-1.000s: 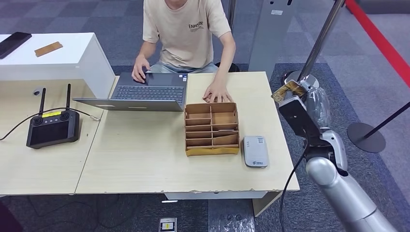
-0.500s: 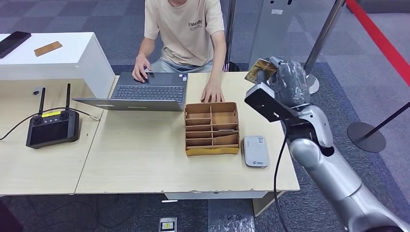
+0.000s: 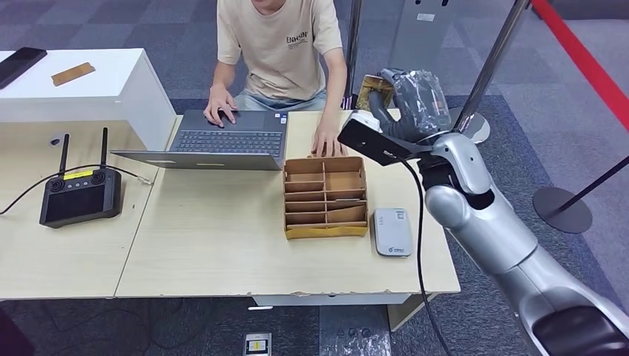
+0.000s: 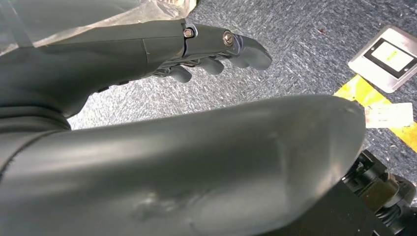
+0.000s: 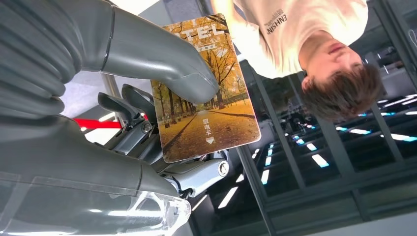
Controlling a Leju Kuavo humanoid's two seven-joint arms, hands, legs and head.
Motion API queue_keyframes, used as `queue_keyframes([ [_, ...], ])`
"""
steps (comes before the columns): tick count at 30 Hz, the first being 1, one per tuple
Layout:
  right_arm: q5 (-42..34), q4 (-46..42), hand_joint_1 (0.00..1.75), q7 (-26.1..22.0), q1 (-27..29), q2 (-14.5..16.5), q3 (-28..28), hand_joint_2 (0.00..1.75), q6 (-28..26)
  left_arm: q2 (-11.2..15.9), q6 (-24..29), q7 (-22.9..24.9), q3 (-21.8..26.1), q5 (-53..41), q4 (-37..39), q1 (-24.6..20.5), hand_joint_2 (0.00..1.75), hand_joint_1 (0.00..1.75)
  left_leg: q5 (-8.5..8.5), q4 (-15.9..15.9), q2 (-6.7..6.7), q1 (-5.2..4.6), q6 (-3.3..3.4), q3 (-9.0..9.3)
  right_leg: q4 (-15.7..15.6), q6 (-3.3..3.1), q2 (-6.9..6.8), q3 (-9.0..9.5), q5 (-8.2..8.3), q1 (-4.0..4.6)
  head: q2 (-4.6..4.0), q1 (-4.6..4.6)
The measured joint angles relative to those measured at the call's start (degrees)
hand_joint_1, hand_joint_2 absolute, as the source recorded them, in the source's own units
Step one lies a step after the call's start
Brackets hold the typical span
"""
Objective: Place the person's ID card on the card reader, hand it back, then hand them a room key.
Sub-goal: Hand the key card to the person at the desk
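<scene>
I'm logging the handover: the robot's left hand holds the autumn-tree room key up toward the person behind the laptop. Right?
Not quite: the right hand holds the room key, as the right wrist view shows. The left hand hangs over the floor, holding nothing. The person is behind the laptop.

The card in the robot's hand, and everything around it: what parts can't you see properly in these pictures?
- Room key card: right wrist view, the right hand's thumb covers part of its picture; head view, too small to read.
- Cardboard organizer: head view, slot contents too small to make out.
- Person's left hand: head view, fingertips hidden behind the organizer's rim.
- Left hand: left wrist view, the thumb blocks part of it.
</scene>
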Motion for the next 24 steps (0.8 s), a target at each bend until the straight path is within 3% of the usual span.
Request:
queue_keyframes([
  [7,4.1,3.3,1.75,0.7,-1.5,0.5,2.3,1.75,-1.3,0.0,0.0,0.0,-0.8,-0.2,0.0,0.0,0.00,0.00,0.00,0.0,0.01,0.00,0.00,-0.04,0.0,0.00,0.00,-0.04,0.00,0.00,0.00,-0.01],
  [12,26.4,9.3,1.75,0.0,-6.1,1.6,6.2,1.75,-1.5,0.0,0.1,-0.5,-1.0,-0.1,0.0,-0.1,0.00,0.00,0.01,0.0,0.01,0.02,-0.01,-0.06,0.0,0.00,0.01,-0.05,0.00,0.02,-0.01,0.01],
  [15,34.2,12.5,1.75,-1.1,-8.1,2.7,9.4,1.75,0.0,0.1,0.0,-0.7,-1.0,0.0,0.0,-0.1,0.00,0.00,0.04,0.0,-0.02,0.04,-0.04,-0.06,0.0,0.00,0.00,-0.06,0.00,0.04,0.00,0.00],
  [24,40.5,16.6,1.75,-2.7,-10.6,4.0,14.9,1.75,5.8,0.2,-0.5,-0.6,-1.0,0.9,0.0,-0.1,0.00,0.00,0.04,0.0,-0.02,0.05,-0.04,-0.09,0.0,-0.01,0.00,-0.09,0.00,0.04,0.00,0.01],
])
